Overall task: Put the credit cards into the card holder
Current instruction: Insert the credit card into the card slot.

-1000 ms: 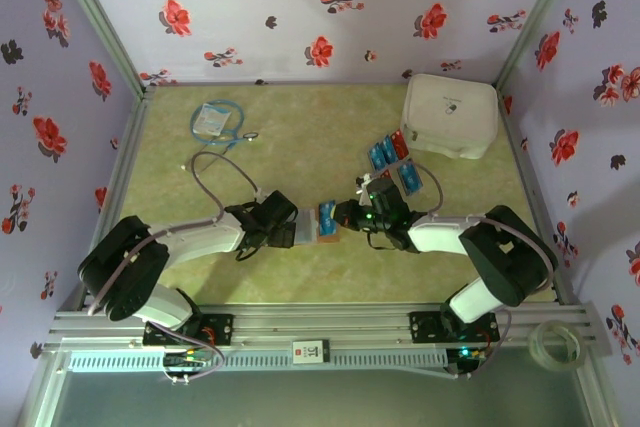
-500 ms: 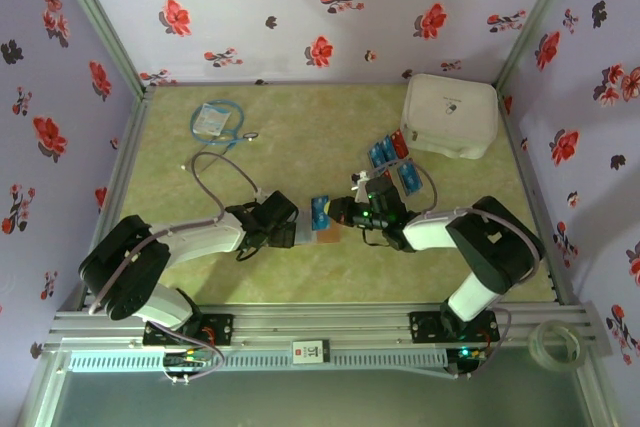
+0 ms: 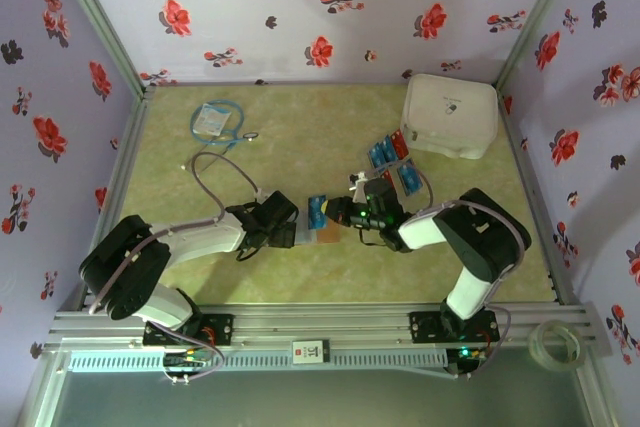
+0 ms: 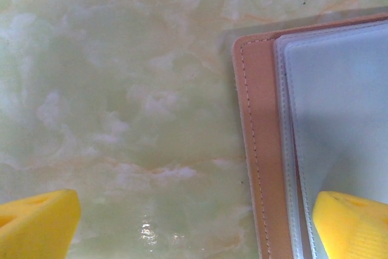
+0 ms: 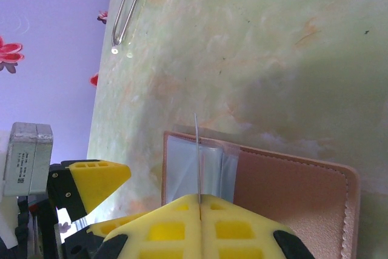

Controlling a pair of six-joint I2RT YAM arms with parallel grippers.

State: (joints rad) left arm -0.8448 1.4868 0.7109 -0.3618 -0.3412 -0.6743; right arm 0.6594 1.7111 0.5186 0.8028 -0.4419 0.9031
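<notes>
- The step in hand is loading one card: the right gripper point(image 5: 199, 207) has its fingers pinched flat together on a blue card point(image 3: 318, 212), which the right wrist view shows edge-on as a thin upright line.
- The card's free edge stands over the open card holder point(image 5: 291, 180), about at the mouth of its grey clear pocket point(image 5: 182, 162). Whether the edge is already inside the sleeve I cannot tell.
- The card holder lies opened flat on the worktop point(image 3: 300, 137), around the middle and nearer the near edge than the far one, between the two arms.
- The left gripper point(image 4: 194, 225) has its fingers spread wide and holds nothing. One fingertip sits over the holder's grey panel, seemingly to pin it down, and the other is off over the bare worktop.
- The loose cards point(image 3: 392, 153), red and blue, lie toward the right edge, just beside the white case point(image 3: 450, 115) in the far right corner.
- Next, I judge, the card needs tilting flatter and sliding along the pocket away from the holder's spine while the left fingertip keeps the holder from skidding.
- The pinch should let go only once the card is well seated. Much of the task looks undone.
</notes>
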